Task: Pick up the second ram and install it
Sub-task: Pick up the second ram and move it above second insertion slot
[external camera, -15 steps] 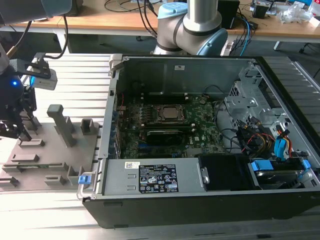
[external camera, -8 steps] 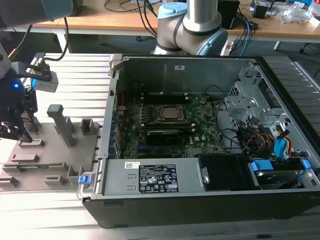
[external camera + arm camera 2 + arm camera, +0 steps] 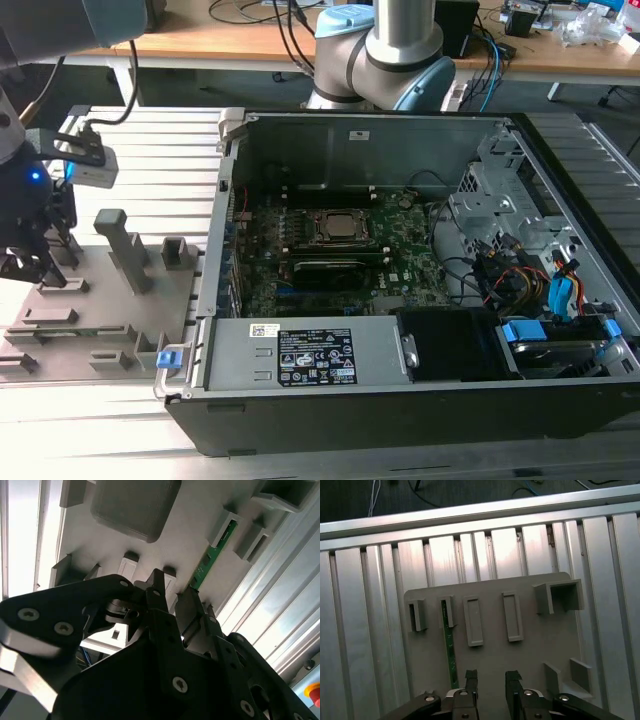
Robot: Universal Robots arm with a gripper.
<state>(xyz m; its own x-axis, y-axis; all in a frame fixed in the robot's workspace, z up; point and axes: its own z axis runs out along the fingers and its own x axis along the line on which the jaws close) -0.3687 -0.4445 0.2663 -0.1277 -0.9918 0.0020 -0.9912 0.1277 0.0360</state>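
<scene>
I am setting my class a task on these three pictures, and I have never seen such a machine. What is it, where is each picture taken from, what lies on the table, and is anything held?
It is one robot arm with a two-fingered gripper. The exterior view comes from a camera standing off the arm; both wrist views come from cameras riding on the arm, looking past the gripper. On the slatted metal table stand an open computer case, its green motherboard showing, and, at the exterior view's left, a grey holder tray. The second ram, a thin green stick, sits in a slot of that tray. The gripper hangs over the tray, fingers apart, close beside the stick, not around it. It holds nothing.
</scene>
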